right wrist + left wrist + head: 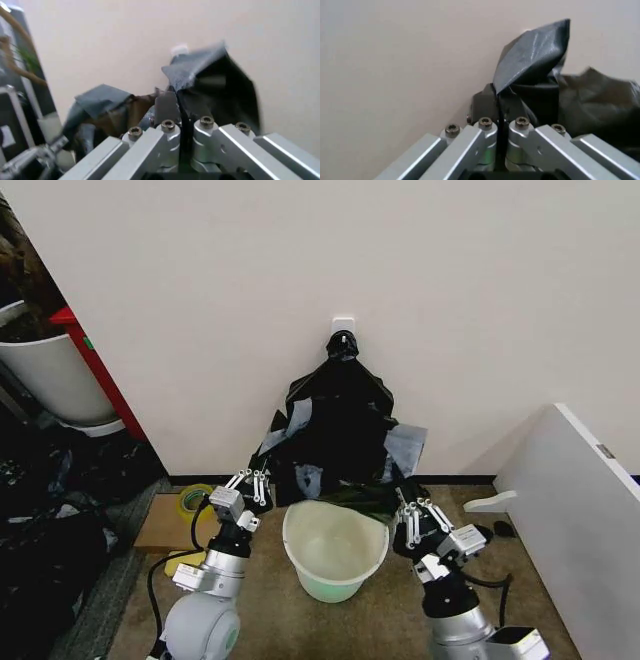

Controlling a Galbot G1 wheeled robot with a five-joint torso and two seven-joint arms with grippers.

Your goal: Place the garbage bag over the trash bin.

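**Black bag stretched between two grippers above cream bucket**

Against a plain off-white wall [200, 310], over brown carpet [280, 620]: a round cream-white trash bin [335, 552], upright on the floor between the two arms, rolled rim open to the camera, pale green tint at the base. Behind and just above it, the garbage bag [335, 430], thin, glossy, crinkly black plastic, held spread between the grippers in front of the wall, with grey sheen on several folds and its lower edge dipping at the bin's far rim.

Left gripper [250, 482], beside the bin's left rim, fingers pressed together on a fold of the bag; seen close from the left wrist, a sheet of dull black film [530, 60] standing up out of the closed fingertips [485, 108]. Right gripper [412, 502], at the bin's right rim, likewise pinched shut on the plastic; seen from the right wrist, a creased black flap [210, 78] fanning out of the clamped fingers [167, 107].

Elsewhere: large white tapered pot [55, 380] at far left, roll of yellow tape [192, 500] on a flat cardboard piece [160, 525], white panel [570, 500] at right.
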